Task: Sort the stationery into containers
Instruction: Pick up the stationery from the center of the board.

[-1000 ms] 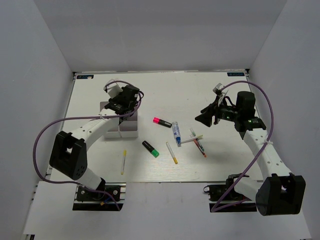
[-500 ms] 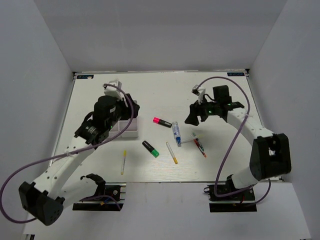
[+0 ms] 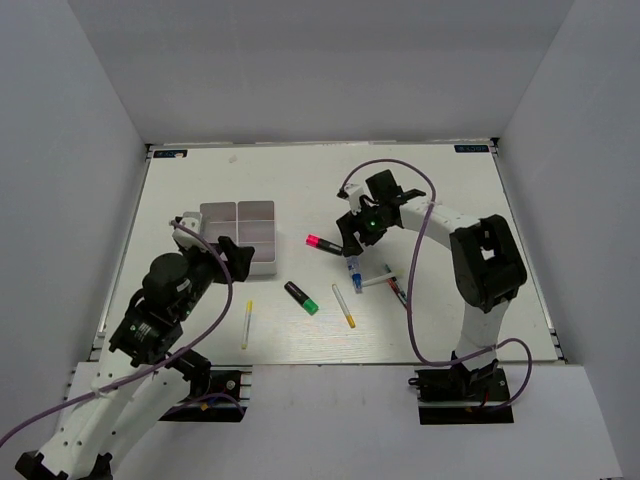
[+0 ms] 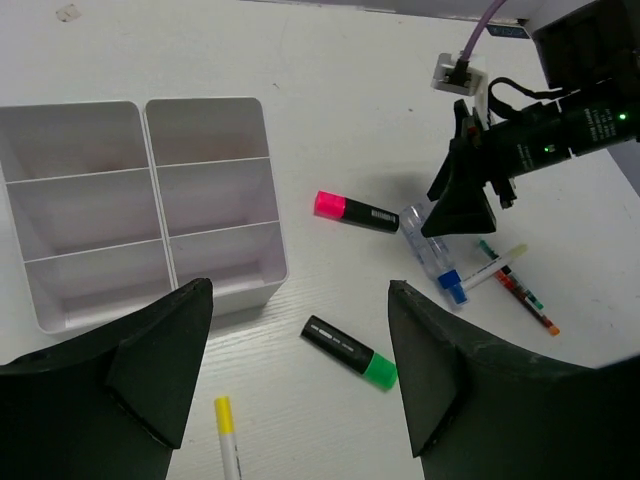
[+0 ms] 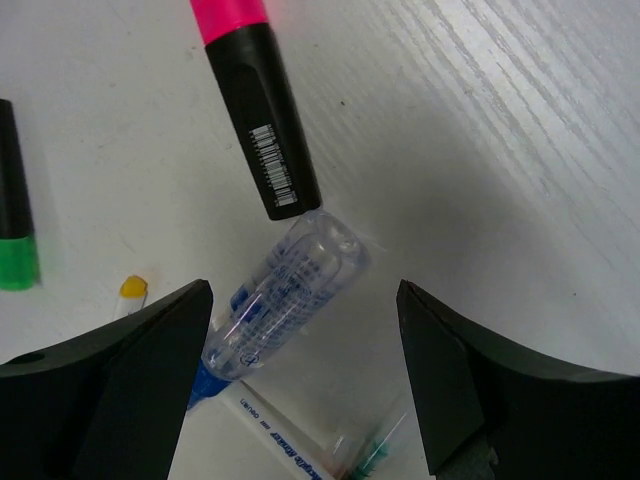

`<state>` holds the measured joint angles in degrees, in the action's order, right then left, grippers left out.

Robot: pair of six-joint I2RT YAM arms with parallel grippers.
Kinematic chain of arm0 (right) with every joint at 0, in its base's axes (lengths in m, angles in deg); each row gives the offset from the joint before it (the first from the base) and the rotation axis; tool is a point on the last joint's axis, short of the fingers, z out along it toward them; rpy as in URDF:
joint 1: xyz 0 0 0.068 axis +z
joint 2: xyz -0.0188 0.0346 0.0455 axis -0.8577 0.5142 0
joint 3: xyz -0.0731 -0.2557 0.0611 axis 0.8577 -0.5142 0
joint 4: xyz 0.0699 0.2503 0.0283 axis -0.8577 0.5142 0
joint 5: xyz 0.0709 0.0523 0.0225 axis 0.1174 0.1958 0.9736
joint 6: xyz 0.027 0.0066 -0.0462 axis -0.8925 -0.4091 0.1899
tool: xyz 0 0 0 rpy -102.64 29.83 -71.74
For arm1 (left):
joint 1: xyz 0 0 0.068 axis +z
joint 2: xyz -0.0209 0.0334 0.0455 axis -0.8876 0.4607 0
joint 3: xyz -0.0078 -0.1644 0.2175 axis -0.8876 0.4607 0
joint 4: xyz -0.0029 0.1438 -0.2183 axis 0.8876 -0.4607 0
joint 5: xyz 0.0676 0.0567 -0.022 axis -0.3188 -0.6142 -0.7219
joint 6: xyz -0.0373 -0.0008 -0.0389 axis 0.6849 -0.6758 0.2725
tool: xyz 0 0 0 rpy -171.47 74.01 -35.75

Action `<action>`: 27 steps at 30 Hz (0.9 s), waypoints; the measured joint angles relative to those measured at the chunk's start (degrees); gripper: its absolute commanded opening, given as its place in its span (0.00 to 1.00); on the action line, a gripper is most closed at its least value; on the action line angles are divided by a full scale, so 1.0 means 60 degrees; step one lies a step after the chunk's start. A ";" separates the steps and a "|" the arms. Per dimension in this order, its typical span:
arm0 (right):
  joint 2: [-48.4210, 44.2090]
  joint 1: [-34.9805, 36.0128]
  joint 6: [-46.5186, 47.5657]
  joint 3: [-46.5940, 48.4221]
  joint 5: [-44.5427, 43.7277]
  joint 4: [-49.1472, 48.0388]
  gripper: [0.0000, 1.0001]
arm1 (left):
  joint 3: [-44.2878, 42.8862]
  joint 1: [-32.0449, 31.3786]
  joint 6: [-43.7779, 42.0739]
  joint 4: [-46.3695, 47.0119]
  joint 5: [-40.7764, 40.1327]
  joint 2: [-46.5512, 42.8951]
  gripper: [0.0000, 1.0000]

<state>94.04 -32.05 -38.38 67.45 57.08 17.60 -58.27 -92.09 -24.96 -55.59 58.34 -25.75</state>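
1. Near mid-table lies the white-blue marker (image 5: 285, 290), with a clear barrel and a blue cap. Its clear end sits against the pink highlighter (image 5: 255, 100).
2. Your right gripper (image 5: 302, 292) hangs over that marker, jaws wide apart and gripping nothing.
3. A white pen (image 3: 385, 280) and a red pen (image 3: 398, 290) cross beside the cap.
4. The containers (image 4: 145, 105), two adjoining white boxes of three compartments each, stand to the left. Your left gripper (image 4: 298, 290) hovers at their near corner, jaws apart.

This looks like a robotics lab test cell. Plain grey panels (image 3: 90, 120) box in a white table (image 3: 300, 180) on three sides, and the left arm (image 3: 165, 285) and right arm (image 3: 480, 260), trailing purple cables (image 3: 411, 300), are bolted at its near edge
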 measured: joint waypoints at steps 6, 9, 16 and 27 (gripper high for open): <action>0.0576 0.0277 -0.0321 0.0583 -0.0801 0.0386 0.80 | 0.0044 0.0000 -0.0142 -0.0011 0.0211 -0.0200 0.81; 0.0608 0.0503 -0.0466 0.0605 -0.1253 0.0543 0.78 | 0.0098 -0.0004 -0.0168 -0.0007 0.0328 -0.0313 0.81; 0.0656 0.0841 -0.0576 0.0605 -0.1967 0.0678 0.64 | 0.0171 0.0000 -0.0175 -0.0018 0.0415 -0.0721 0.81; 0.0739 0.0958 -0.0608 0.0594 -0.2707 0.0827 0.28 | 0.0171 0.0000 -0.0175 -0.0007 0.0525 -0.0874 0.81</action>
<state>98.48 -26.30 -42.03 71.01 40.84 22.56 -57.24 -92.09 -26.01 -55.63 61.49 -31.00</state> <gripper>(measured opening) 0.452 0.805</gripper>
